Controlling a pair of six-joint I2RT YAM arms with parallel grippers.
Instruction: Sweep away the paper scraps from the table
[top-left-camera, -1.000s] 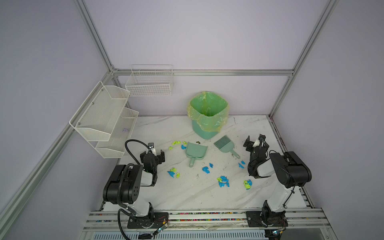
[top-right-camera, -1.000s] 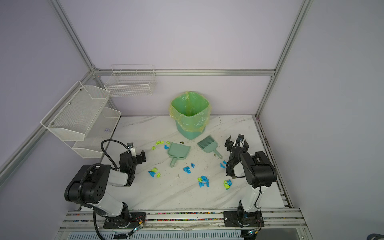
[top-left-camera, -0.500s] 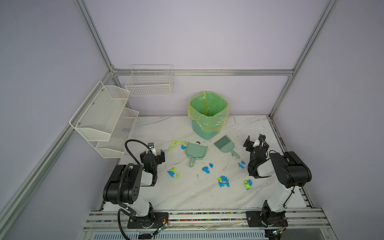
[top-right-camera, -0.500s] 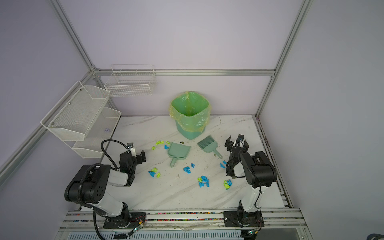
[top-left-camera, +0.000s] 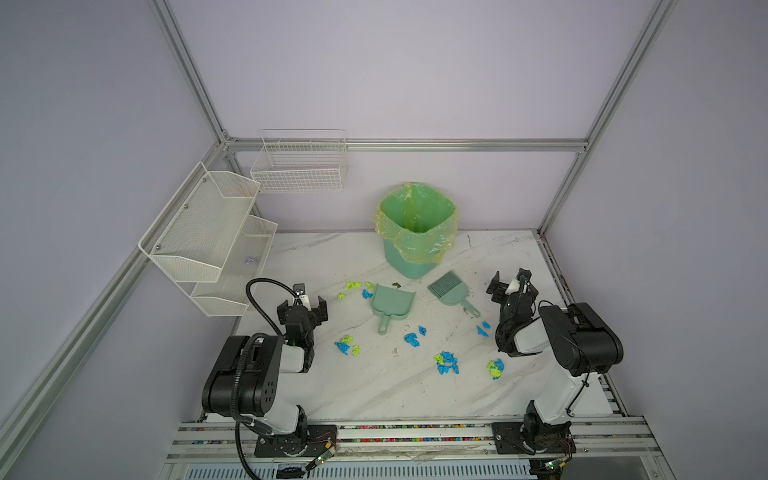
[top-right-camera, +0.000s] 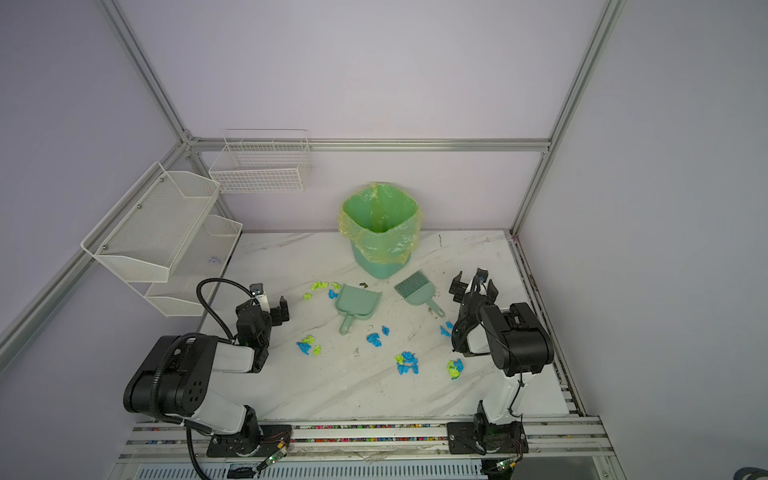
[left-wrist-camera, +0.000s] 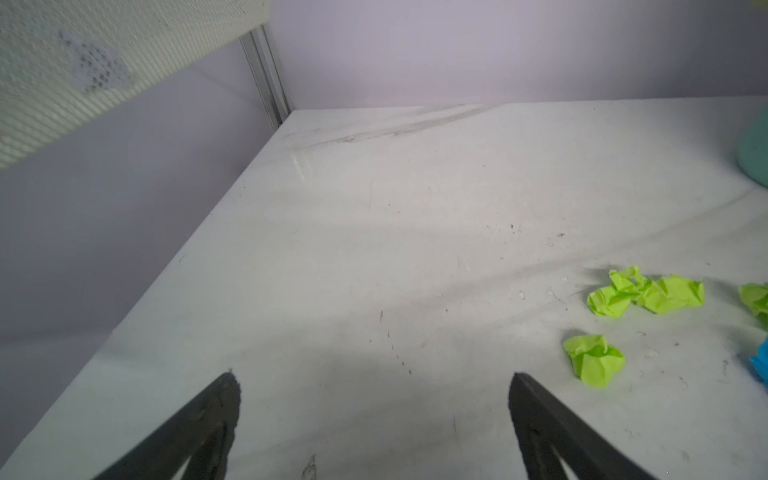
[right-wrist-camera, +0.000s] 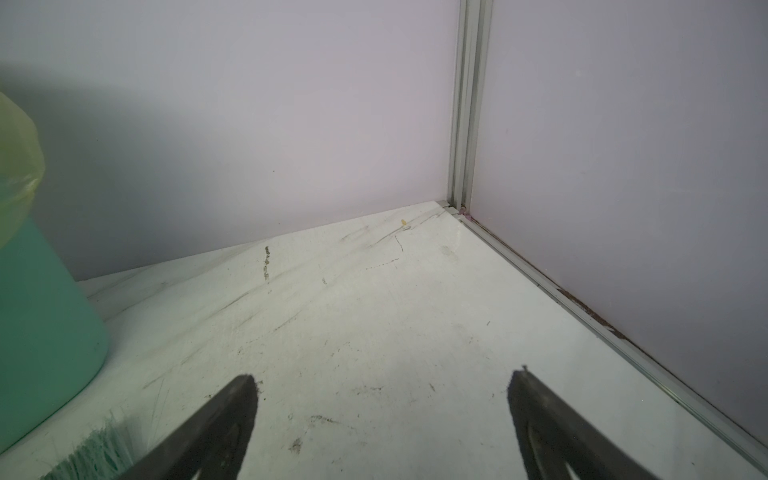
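Blue and neon yellow-green paper scraps lie scattered on the white marble table (top-left-camera: 374, 395): a cluster (top-left-camera: 353, 286) left of the dustpan, others (top-left-camera: 345, 345), (top-left-camera: 411, 338), (top-left-camera: 446, 363), (top-left-camera: 495, 368) nearer the front. In the left wrist view, green paper scraps (left-wrist-camera: 644, 293) sit off to one side of my left gripper (left-wrist-camera: 374, 378). That gripper (top-left-camera: 302, 308) is open and empty over bare table at the left. My right gripper (top-left-camera: 512, 286) is open and empty at the right, beside the brush (top-left-camera: 451, 291); its fingers (right-wrist-camera: 232, 415) frame bare table.
A teal dustpan (top-left-camera: 392, 305) lies mid-table, mouth toward the green-lined bin (top-left-camera: 415, 232) at the back. Brush bristles (right-wrist-camera: 99, 453) and the bin (right-wrist-camera: 41, 332) edge the right wrist view. White mesh shelves (top-left-camera: 208, 232) and a wire basket (top-left-camera: 299, 166) hang on the left and back walls. A bead-strewn rail (top-left-camera: 395, 428) runs along the front.
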